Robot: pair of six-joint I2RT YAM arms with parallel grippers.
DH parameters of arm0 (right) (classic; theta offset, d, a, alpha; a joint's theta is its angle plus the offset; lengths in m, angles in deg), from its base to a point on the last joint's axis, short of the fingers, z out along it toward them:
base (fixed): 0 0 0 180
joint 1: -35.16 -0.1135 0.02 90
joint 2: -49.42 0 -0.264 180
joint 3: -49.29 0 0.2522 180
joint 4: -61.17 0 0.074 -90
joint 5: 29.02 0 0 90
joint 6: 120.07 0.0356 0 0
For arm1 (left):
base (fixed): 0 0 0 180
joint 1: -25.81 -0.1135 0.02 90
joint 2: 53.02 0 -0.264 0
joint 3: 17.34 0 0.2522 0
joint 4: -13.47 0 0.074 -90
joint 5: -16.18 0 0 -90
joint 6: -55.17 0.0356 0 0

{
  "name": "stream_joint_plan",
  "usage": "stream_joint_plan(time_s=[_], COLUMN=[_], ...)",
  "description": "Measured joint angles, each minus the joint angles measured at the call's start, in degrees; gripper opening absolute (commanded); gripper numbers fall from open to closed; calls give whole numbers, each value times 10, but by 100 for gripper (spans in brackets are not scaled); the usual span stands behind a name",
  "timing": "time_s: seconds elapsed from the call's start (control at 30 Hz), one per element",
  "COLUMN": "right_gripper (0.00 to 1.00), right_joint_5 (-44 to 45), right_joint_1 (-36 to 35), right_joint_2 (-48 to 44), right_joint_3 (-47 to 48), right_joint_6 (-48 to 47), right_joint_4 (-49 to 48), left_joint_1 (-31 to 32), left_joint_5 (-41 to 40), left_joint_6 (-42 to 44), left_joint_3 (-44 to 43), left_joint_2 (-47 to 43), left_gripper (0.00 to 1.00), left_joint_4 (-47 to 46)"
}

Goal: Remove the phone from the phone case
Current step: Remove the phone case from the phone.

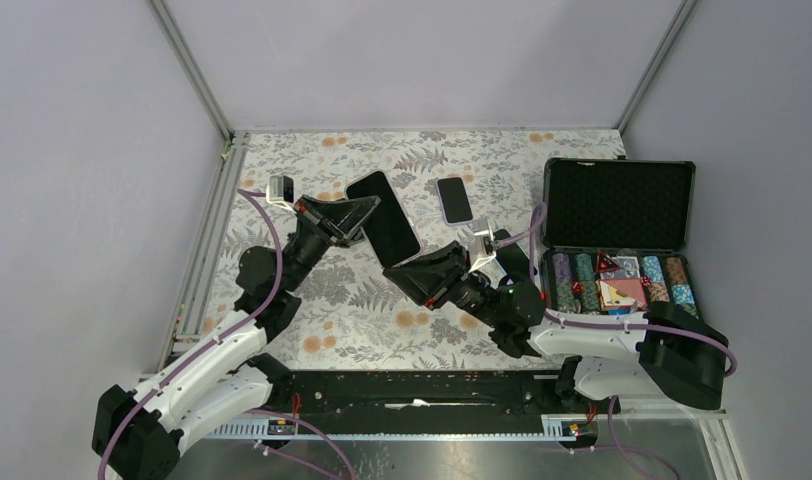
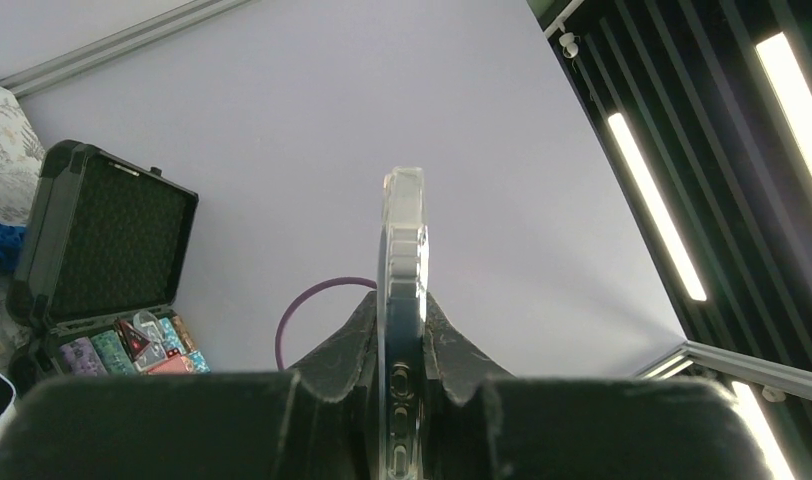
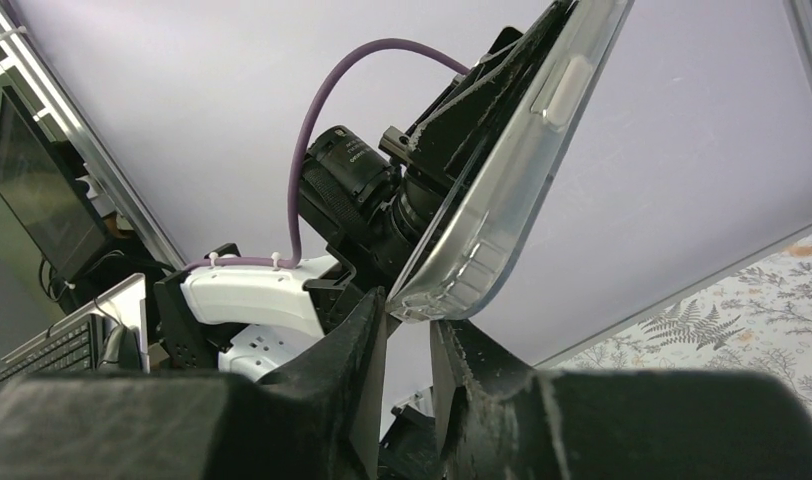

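Note:
The black phone [image 1: 387, 215] sits in its clear phone case and is held tilted above the table. My left gripper [image 1: 347, 215] is shut on its upper-left side. In the left wrist view the cased phone [image 2: 402, 260] stands edge-on, pinched between both fingers of the left gripper [image 2: 402, 335]. My right gripper [image 1: 397, 272] is at the phone's lower end. In the right wrist view a corner of the clear case [image 3: 502, 190] rests just above the tips of the right gripper [image 3: 409, 330]. Those jaws stand narrowly apart, with a gap showing between them.
A second, smaller phone [image 1: 454, 199] lies flat on the floral tabletop [image 1: 382, 320] at the back. An open black case of poker chips [image 1: 622, 240] stands at the right. Grey walls and a metal frame enclose the table.

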Motion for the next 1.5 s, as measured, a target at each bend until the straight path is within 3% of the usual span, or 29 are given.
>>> stream_joint_plan(time_s=[0.27, 0.6, 1.5], right_gripper=[17, 17, 18], right_joint_5=[21, 54, 94], right_joint_1=[-6, -15, -16], right_joint_2=[1, 34, 91], right_joint_3=[-5, -27, -36], right_joint_6=[-33, -114, -102], right_joint_4=[-2, -40, -92], left_joint_1=[0, -2, -7], left_joint_5=[-2, -17, -52], left_joint_6=[-9, -10, -9], left_joint_3=[1, 11, 19], left_joint_2=[0, 0, 0], left_gripper=[0, 0, 0], left_joint_4=[5, 40, 68])
